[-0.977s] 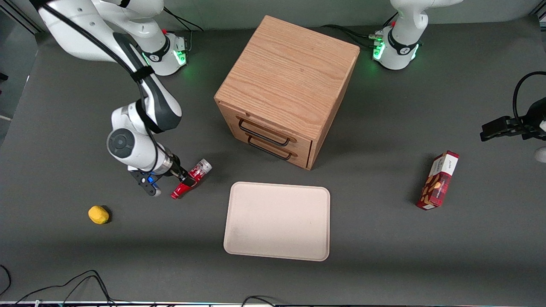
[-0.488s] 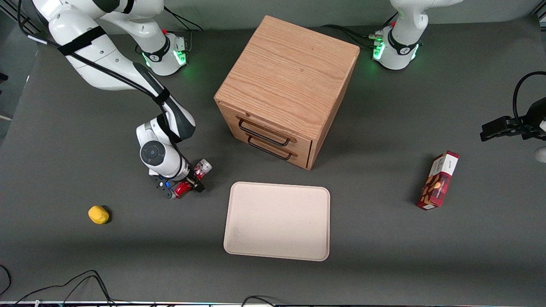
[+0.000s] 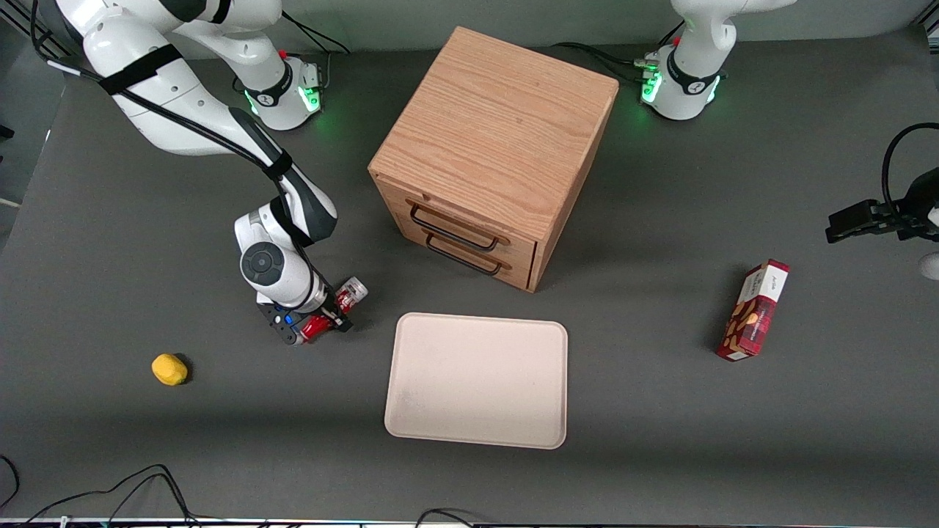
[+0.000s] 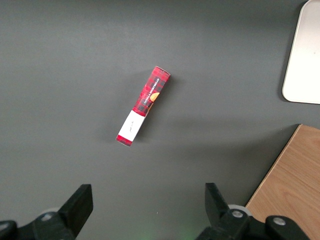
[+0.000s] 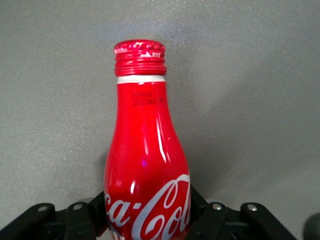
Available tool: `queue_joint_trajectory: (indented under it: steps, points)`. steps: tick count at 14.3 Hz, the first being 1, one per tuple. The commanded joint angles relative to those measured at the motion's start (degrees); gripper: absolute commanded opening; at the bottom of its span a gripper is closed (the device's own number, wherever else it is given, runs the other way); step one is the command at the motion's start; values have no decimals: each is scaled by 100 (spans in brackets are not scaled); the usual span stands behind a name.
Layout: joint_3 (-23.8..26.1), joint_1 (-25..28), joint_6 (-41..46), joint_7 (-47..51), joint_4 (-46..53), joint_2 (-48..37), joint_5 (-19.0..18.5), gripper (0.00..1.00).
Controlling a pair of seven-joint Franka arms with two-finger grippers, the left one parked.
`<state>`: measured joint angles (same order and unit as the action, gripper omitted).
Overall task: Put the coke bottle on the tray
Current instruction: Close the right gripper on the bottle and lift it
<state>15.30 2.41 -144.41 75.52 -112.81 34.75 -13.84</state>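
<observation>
The coke bottle [image 3: 352, 292], red with white script and a silvery base, lies on the dark table between the cabinet and the tray, toward the working arm's end. My right gripper [image 3: 331, 312] sits over the bottle's middle, its fingers against both sides. In the right wrist view the bottle [image 5: 145, 145] fills the space between the black fingers [image 5: 206, 216], with its red cap pointing away from the camera. The beige tray [image 3: 477, 380] lies flat beside the bottle, nearer the front camera, with nothing on it. Its corner shows in the left wrist view [image 4: 304, 60].
A wooden two-drawer cabinet [image 3: 495, 154] stands farther from the front camera than the tray. A yellow lemon-like object [image 3: 169, 369] lies toward the working arm's end. A red snack box [image 3: 754, 309] lies toward the parked arm's end and also shows in the left wrist view [image 4: 144, 105].
The right arm brought the gripper straight down over the bottle's middle. Since half a second ago the bottle's base end has shifted slightly.
</observation>
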Motion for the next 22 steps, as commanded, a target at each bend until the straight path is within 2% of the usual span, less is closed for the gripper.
queue_joint_trajectory:
  steps: [1, 7, 9, 14, 17, 20, 22]
  points:
    - [17, -3, 62, 148, 23, -109, -181, 0]
    - [25, -3, 88, 148, 75, -206, -172, 0]
    - [104, -3, 568, 130, 363, -285, -163, 0]
    - [491, -12, 2274, -185, 2163, -224, 29, 0]
    - [518, 40, 3056, -1002, 3516, 21, 574, 0]
    - [518, 505, 3576, -1557, 4869, 574, 593, 0]
    - [544, 620, 3613, -1888, 5487, 918, 549, 0]
